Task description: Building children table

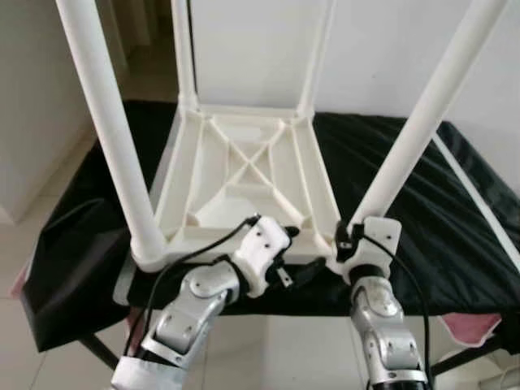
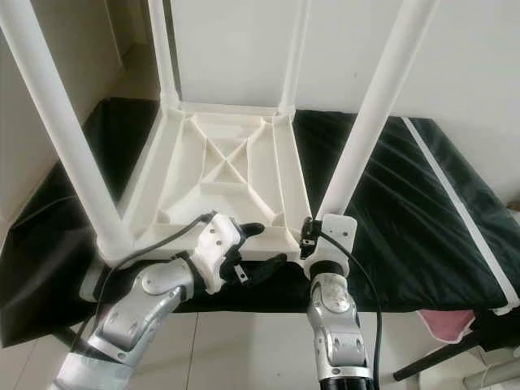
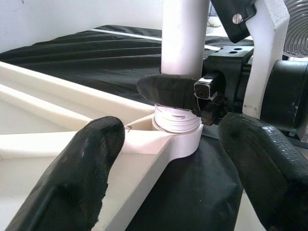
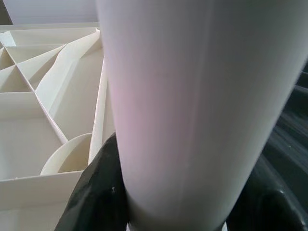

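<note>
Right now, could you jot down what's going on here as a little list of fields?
Surface: black cloth-covered table
Workpiece: upside-down white plastic tabletop, four white tube legs pointing up
Right gripper: shut on the near-right white leg, just above its threaded socket
Left gripper: open, at the tabletop's near edge beside that socket
Thread: ridges visible at the leg base; not fully seated

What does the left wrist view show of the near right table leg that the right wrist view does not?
Left wrist view: the threaded base of the near right leg partly seated in the tabletop's corner socket, the right gripper's finger wrapped around it, and the left gripper open around that corner.
Right wrist view: the tabletop's ribbed underside beside the leg.
Both: the white leg with black fingers against it.
</note>
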You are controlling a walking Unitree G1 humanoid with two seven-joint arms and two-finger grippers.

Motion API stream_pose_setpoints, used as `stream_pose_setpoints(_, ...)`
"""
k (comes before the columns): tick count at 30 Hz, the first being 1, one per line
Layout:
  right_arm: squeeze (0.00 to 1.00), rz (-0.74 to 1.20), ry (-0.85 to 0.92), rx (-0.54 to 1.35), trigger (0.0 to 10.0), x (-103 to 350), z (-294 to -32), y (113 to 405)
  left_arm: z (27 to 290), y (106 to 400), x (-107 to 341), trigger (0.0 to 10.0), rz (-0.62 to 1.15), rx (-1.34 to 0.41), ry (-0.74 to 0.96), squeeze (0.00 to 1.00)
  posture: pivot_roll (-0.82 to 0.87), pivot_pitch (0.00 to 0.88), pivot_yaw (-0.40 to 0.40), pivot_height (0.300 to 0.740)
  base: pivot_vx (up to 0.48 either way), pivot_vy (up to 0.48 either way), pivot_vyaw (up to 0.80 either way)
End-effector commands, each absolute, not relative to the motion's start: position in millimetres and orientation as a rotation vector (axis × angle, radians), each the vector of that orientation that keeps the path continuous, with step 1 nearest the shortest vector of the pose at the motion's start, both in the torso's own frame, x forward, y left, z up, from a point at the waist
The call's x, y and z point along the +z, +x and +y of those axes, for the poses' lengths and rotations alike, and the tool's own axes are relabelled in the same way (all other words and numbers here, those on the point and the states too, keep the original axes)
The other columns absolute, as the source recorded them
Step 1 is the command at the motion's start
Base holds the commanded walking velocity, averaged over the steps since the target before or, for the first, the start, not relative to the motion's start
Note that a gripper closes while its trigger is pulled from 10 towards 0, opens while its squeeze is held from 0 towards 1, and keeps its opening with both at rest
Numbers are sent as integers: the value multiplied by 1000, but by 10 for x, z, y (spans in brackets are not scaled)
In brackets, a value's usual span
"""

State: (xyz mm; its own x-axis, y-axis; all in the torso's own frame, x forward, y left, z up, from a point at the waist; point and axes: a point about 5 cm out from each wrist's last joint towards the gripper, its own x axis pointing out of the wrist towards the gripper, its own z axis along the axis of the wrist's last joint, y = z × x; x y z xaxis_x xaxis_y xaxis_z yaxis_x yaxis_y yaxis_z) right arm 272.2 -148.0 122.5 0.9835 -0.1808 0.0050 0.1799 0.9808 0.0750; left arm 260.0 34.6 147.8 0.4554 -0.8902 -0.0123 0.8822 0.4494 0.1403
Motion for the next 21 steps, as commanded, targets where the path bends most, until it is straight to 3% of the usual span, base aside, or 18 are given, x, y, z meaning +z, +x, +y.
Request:
stream_pose_setpoints(1, 1000, 37, 101, -230, 10000, 1111, -1526, 2666, 339, 2621, 1485, 10000, -62, -1102, 139, 0, -26, 0, -43, 740, 0, 0, 0)
stream_pose_setpoints(12, 1000, -18, 72, -99, 10000, 1185, -1719, 2655, 327, 2614, 1479, 10000, -62, -1102, 142, 0, -33, 0, -40, 740, 0, 0, 0)
stream_pose_setpoints(18, 1000, -2, 35, 105, 10000, 1171, -1835, 2685, 305, 2630, 1510, 10000, -84, -1091, 141, 0, -39, 0, -38, 740, 0, 0, 0)
stream_pose_setpoints(19, 0, -9, 11, 173, 10000, 1202, -1873, 2715, 300, 2633, 1513, 10000, -100, -1086, 157, 0, -44, 0, -38, 740, 0, 0, 0)
stream_pose_setpoints(21, 0, -15, -5, 215, 10000, 1227, -1900, 2735, 297, 2634, 1514, 10000, -111, -1083, 169, 0, -44, 0, -38, 740, 0, 0, 0)
